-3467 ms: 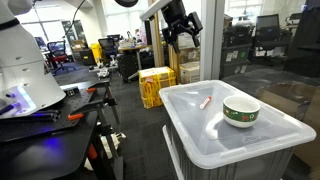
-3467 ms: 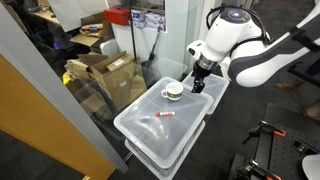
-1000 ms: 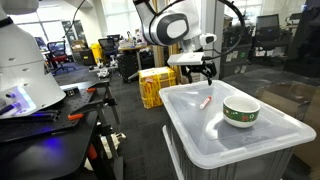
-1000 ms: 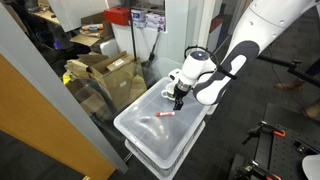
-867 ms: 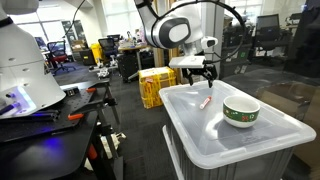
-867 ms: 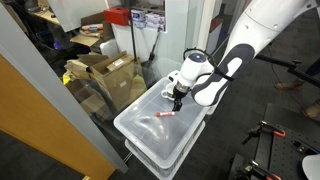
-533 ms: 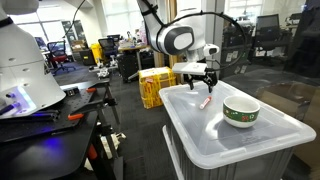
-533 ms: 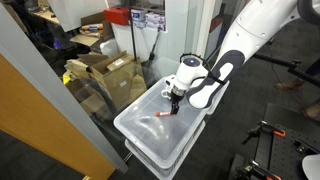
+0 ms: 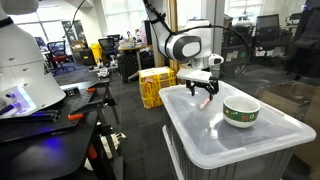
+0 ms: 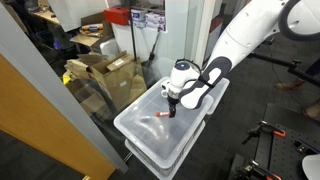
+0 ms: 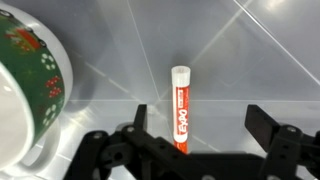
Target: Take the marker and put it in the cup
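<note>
Marker [image 11: 181,105] lies flat on the plastic bin lid [image 9: 190,130], near the cup [image 11: 30,90], pale end toward the top of the wrist view. Gripper [image 11: 201,118] has dropped from well above the bin to just over the marker, so approach looks done and grasp is pending. Jaws are wide open and empty, straddling the marker, which sits slightly cup-side of centre.

1. Translucent lidded storage bin [image 9: 200,135], lid flat; in an exterior view it sits on a lower bin [image 10: 165,160].
2. Yellow taped box on the floor behind.
3. Cardboard boxes [image 10: 105,72] nearby.
4. White rounded machine [image 9: 22,60] above a dark workbench [image 9: 60,120].
</note>
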